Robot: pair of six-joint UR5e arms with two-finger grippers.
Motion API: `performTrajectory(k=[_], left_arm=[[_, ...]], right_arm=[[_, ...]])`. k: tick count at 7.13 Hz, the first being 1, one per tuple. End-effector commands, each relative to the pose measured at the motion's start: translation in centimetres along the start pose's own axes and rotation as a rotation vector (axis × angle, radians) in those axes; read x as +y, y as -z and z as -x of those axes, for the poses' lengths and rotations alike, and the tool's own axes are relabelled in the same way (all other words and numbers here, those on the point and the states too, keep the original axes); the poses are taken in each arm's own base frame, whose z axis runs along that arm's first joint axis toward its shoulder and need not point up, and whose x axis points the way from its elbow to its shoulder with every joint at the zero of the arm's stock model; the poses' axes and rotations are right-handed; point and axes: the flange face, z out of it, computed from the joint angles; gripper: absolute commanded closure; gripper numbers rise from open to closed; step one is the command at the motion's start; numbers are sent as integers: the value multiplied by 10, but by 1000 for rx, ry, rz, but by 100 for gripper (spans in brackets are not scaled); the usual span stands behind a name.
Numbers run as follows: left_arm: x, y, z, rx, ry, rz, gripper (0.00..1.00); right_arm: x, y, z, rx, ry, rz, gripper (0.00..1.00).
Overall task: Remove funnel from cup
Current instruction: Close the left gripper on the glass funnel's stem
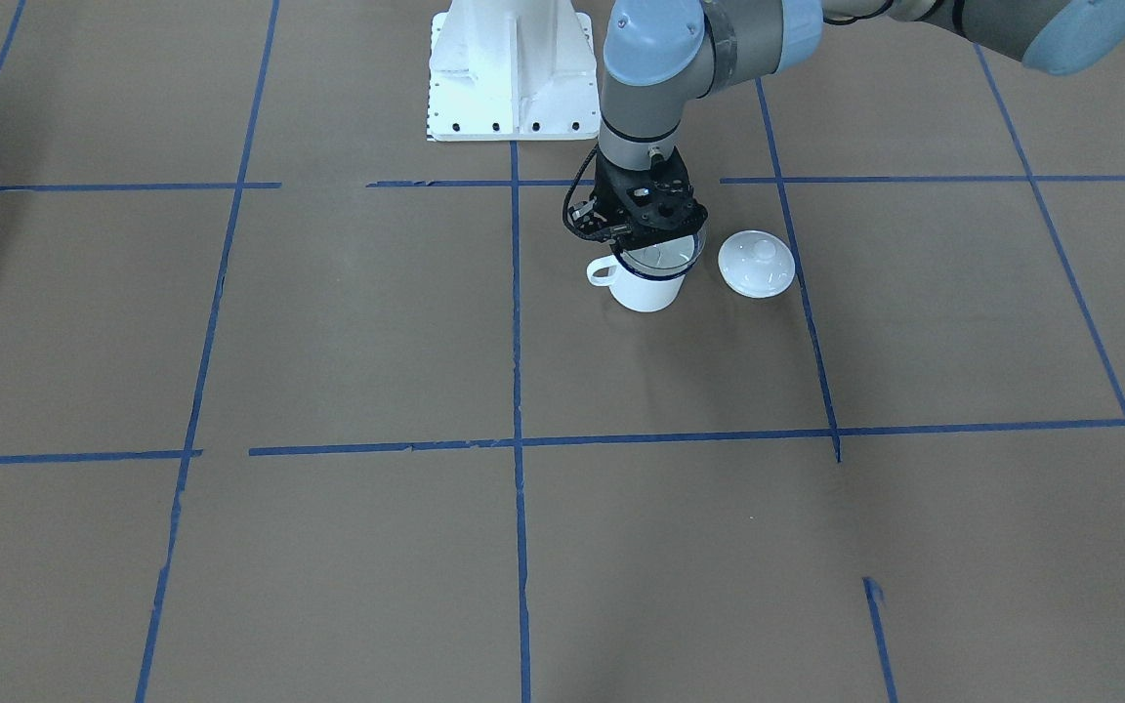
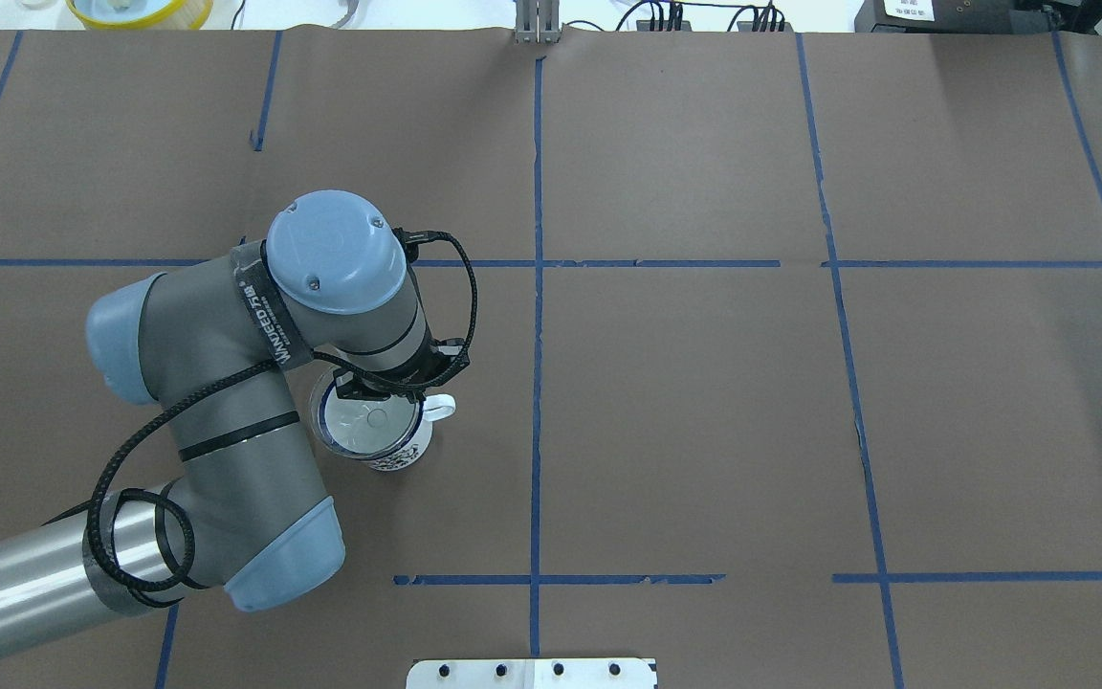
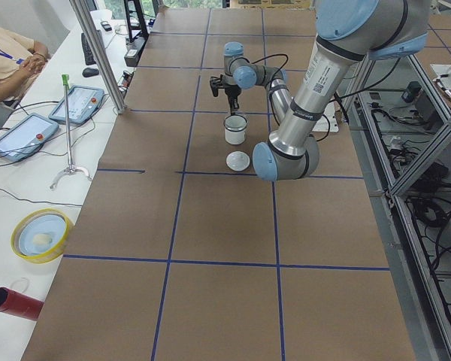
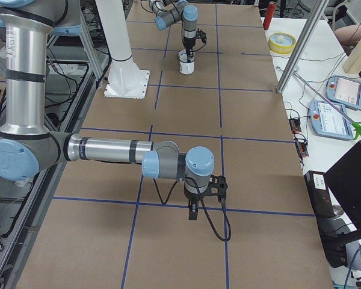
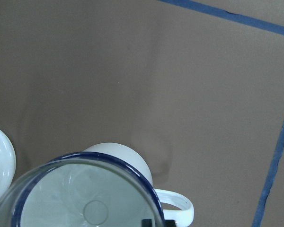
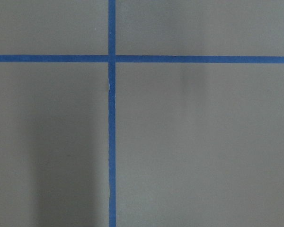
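Contact is what we cannot settle: the left gripper (image 1: 643, 237) hangs upright over the robot-side edge of the funnel (image 1: 665, 258). Its jaws straddle the clear rim, nearly closed, but we cannot tell whether they pinch it. The funnel sits in the mouth of the cup (image 1: 648, 288), its bowl showing above the dark blue rim and its spout down inside. The cup stands upright on the table (image 1: 328, 342), handle turned to the robot's right. Just beside the cup, on the robot's left and not touching it, lies a white lid (image 1: 756, 264), knob up. Well apart, the right gripper (image 4: 193, 212) hangs low over the table near a crossing of blue tape (image 6: 112, 142). It is open.
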Motion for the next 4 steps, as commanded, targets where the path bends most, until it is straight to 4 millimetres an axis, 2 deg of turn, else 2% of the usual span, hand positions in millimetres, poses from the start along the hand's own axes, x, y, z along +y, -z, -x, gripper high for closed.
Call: performTrajectory(k=[1,2,3,4], left_arm=[[3,14,0,12,27,-6,100],[8,30,1,-16,37,-8,100],[11,41,-4,-50,49,-8,100],[14,61,-12,-47,51,-13,100]], right_arm=[[0,0,0,0,0,0,0],[0,0,0,0,0,0,0],[0,0,0,0,0,0,0],[0,0,0,0,0,0,0]])
